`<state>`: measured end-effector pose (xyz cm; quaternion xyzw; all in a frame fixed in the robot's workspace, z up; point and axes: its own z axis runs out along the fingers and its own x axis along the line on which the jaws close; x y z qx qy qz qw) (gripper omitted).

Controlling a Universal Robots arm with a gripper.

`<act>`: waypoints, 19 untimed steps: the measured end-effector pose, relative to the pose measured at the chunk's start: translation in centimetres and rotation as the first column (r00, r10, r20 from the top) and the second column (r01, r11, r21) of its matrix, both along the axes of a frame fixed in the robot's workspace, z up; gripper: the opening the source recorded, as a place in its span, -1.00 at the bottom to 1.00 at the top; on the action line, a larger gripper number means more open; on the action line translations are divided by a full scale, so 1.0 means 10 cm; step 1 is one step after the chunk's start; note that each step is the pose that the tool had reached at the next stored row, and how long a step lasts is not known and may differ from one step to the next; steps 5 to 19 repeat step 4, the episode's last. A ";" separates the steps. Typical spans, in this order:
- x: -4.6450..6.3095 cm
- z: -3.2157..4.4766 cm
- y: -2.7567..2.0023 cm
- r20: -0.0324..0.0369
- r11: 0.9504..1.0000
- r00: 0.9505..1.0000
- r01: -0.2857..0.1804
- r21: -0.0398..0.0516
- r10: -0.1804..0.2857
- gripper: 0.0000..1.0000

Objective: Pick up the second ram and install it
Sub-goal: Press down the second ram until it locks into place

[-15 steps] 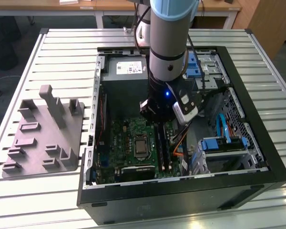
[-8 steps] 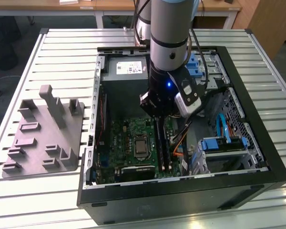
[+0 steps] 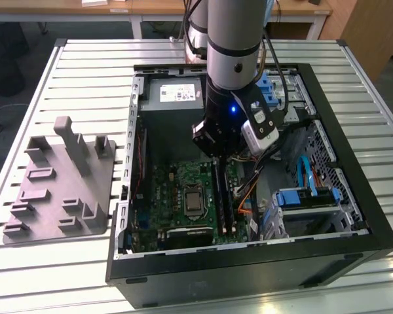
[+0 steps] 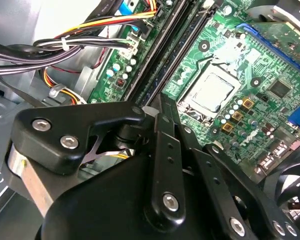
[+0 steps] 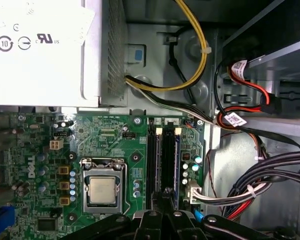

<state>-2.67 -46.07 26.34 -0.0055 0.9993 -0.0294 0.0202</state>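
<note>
The second ram [image 3: 221,203] looks like it's already down in the memory slots, not out on the grey fixture block [image 3: 59,190], which sits on the table beside the case [image 3: 249,258]. In the exterior view it reads as a thin dark strip standing on edge along the motherboard's [image 3: 173,190] drive-bay edge. Its long axis runs from the power supply [image 3: 177,95] end of the board toward the case's near wall. In the first wrist view the same dark strip [image 5: 166,160] sits between the CPU socket [image 5: 101,190] and a neighbouring slot [image 5: 175,160], parallel to both.

The gripper [image 3: 216,156] hangs over about the middle of that strip, not the power-supply end. So the stick stretches away from the tool lengthwise on both sides, with a long part of it lying toward the power supply. In the second wrist view the gripper [image 4: 162,107] has its jaws drawn together to a narrow point that lines up with the slot's run. The first wrist view has the gripper [image 5: 165,200] about midway along the slot.

Honestly can't tell if it's pinching the stick's top edge or just resting closed on it, since the contact is hidden under the tool. My guess is the stick is in place and it's getting seated.
</note>
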 end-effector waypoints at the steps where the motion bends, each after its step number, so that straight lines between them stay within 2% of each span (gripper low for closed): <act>1: 0.00 0.002 0.000 0.000 1.000 1.000 0.000 0.000 0.000 -0.80; 19: 0.00 0.004 0.000 0.000 1.000 1.000 0.000 0.000 0.000 -0.80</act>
